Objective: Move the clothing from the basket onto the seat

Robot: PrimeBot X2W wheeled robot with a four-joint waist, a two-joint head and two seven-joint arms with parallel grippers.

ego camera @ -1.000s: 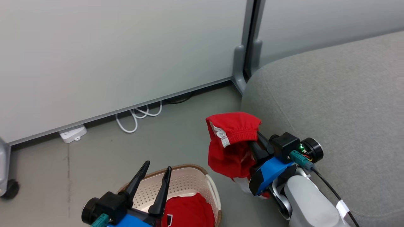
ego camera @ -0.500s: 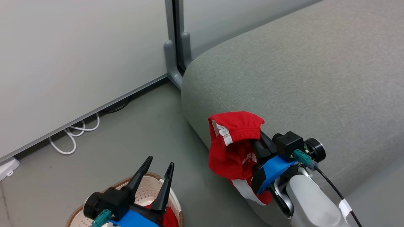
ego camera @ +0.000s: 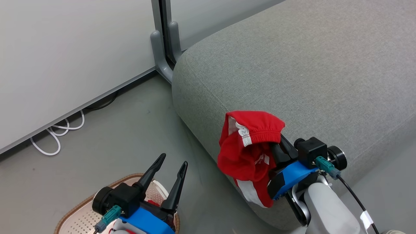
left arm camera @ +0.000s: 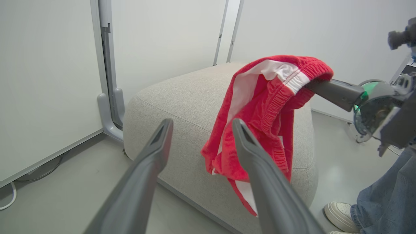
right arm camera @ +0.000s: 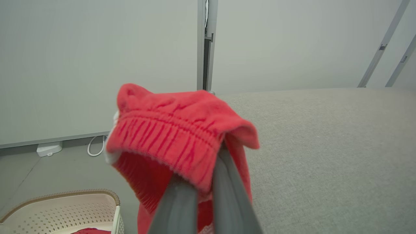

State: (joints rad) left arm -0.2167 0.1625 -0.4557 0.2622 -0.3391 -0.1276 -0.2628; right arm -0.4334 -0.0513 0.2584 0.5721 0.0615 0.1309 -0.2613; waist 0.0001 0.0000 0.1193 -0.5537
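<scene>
- The right claw [ego camera: 279, 146] is squeezed tight on the red shorts [ego camera: 248, 146].
- The shorts hang down from it, up in the air, right at the edge of the grey sofa [ego camera: 292, 65], near its round corner. I cannot tell if they touch the sofa.
- The left claw [ego camera: 173, 160] is spread wide with nothing in it, off to the side of the sofa.
- The basket [ego camera: 79, 205] sits on the floor [ego camera: 123, 139], apart from the sofa. A bit of red cloth [right arm camera: 87, 231] lies in it.
</scene>
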